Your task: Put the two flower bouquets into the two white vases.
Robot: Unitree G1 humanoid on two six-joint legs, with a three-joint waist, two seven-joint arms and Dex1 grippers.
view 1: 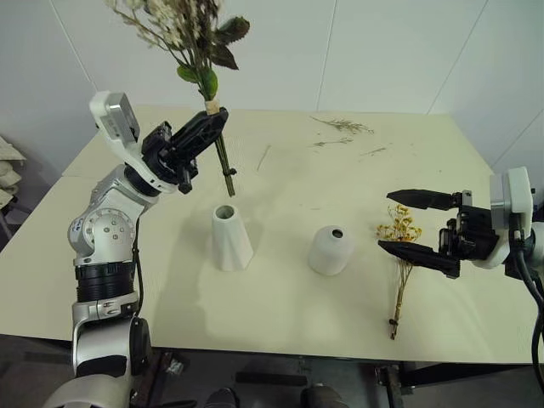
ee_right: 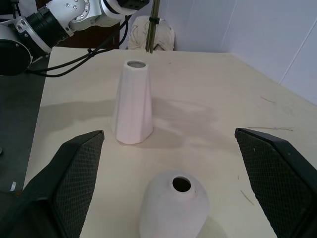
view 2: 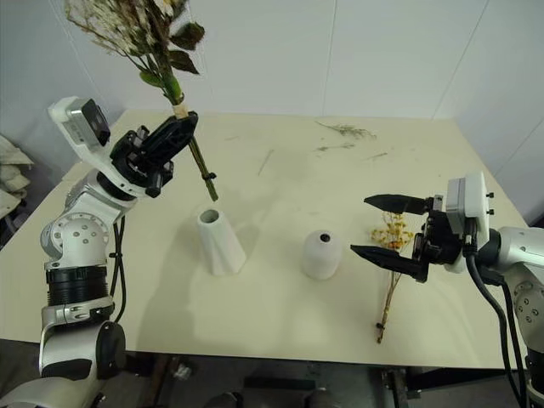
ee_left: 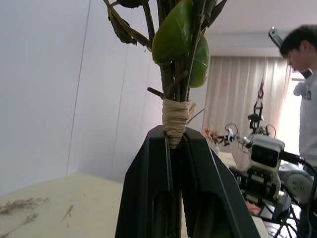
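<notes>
My left gripper [view 1: 212, 121] is shut on the tied stems of the big bouquet [view 1: 189, 30], held raised and tilted. Its stem ends [view 1: 228, 180] hang just above and behind the mouth of the tall twisted white vase [view 1: 230, 239]. In the left wrist view both fingers clamp the stems under the raffia wrap [ee_left: 176, 118]. The short domed vase [view 1: 331, 250] stands right of the tall one. The slim yellow spray [view 1: 399, 255] lies on the table at the right. My right gripper [view 1: 410, 226] hovers open beside its flowers, facing both vases [ee_right: 132, 104] [ee_right: 173, 204].
Loose dried sprigs [view 1: 343, 126] and a twig [view 1: 263, 157] lie at the back of the cream table [view 1: 280, 297]. White walls stand close behind it. A person [ee_left: 303, 79] and other equipment show beyond the table in the left wrist view.
</notes>
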